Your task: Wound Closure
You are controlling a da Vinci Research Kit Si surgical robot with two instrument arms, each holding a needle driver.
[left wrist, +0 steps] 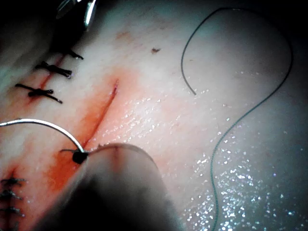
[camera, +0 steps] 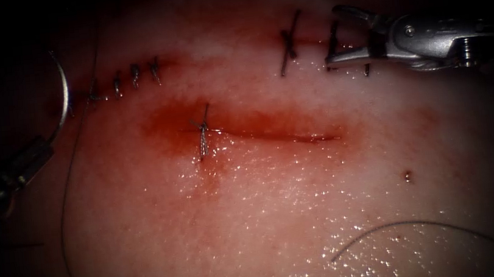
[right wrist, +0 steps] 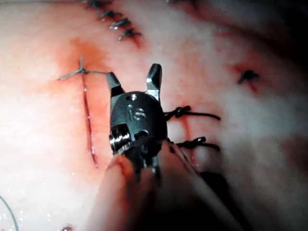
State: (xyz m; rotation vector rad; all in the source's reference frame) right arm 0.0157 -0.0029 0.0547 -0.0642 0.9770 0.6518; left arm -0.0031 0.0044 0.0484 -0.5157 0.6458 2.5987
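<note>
Tissue (camera: 304,212): pale, wet, glistening, with red fluid (camera: 166,125) pooled along the open cut.

Cut (camera: 277,136): runs left to right across the middle of the endoscope view; one stitch (camera: 203,138) crosses its left end. The rest of the cut to the right lies open.

Older stitches: a row of five (camera: 133,77) at upper left, three larger ones (camera: 291,43) at upper right.

Right claw (camera: 340,34): enters from the right at the upper edge, jaws spread, holding nothing. It sits over the upper-right stitches, well apart from the open cut and the needle. In the right wrist view (right wrist: 134,79) both jaws stand open above the tissue, beside the cut.

Left claw (camera: 45,144): at the far left edge, dark; pinching the needle near one end of its curve.

Needle (camera: 63,93): curved, arcs upward from the left claw, clear of the tissue, left of the cut and beside the five-stitch row. In the left wrist view (left wrist: 43,124) it curves away from the grip point, free above the surface.

Thread (camera: 66,194): trails down the left side of the tissue; a loose loop (camera: 415,223) lies on the lower right, well apart from both claws.
</note>
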